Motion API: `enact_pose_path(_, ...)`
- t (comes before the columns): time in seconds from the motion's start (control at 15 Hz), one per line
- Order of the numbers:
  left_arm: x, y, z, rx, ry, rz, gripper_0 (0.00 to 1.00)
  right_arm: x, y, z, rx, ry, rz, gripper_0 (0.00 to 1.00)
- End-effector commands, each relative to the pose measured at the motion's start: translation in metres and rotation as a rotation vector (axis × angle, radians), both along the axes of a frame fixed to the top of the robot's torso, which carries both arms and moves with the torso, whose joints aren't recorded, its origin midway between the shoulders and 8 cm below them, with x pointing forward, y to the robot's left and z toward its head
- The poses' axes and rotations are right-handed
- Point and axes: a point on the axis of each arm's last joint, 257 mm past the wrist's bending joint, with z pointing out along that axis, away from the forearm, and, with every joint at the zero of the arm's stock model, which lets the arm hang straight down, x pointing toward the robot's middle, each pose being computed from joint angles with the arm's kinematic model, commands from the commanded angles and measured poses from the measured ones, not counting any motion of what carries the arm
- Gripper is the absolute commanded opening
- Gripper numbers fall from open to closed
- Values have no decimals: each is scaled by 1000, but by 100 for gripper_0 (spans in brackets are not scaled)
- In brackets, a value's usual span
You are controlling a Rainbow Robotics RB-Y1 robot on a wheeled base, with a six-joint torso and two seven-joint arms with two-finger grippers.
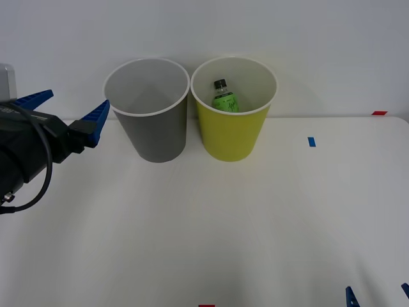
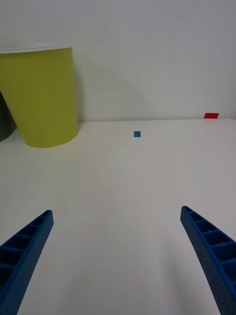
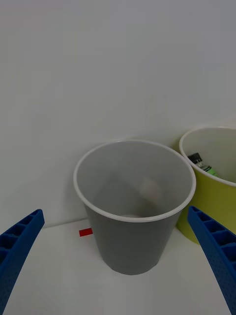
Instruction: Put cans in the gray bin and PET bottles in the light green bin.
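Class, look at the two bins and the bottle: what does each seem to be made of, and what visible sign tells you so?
The gray bin: probably moulded plastic, matte wall, smooth white rim.
The light green bin: likely the same, matte yellow-green wall, pale inside.
The PET bottle: seemingly plastic, with a glossy green label and black screw cap; its body is mostly hidden inside the green bin.

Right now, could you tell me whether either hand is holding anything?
Nothing is held: the left hand and the right hand are both open and empty.

White table (image 1: 192, 243), plain white wall (image 1: 307, 38)
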Motion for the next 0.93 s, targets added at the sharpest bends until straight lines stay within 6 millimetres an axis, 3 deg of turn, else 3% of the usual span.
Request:
enact_pose_path(0.07, -8, 16, -18, -26, 28, 38, 100, 0, 0, 0, 0, 0, 0, 90)
enact_pose_path(0.47, -37, 25, -35, -110, -114, 93, 100, 0, 0, 0, 0, 0, 0, 89)
enact_pose_path(0.73, -61, 41, -79, -84, -159, 125, 100, 0, 0, 0, 0, 0, 0, 89)
enact_pose_path(0.93, -74, 53, -98, -73, -120, 158, 100, 0, 0, 0, 0, 0, 0, 90)
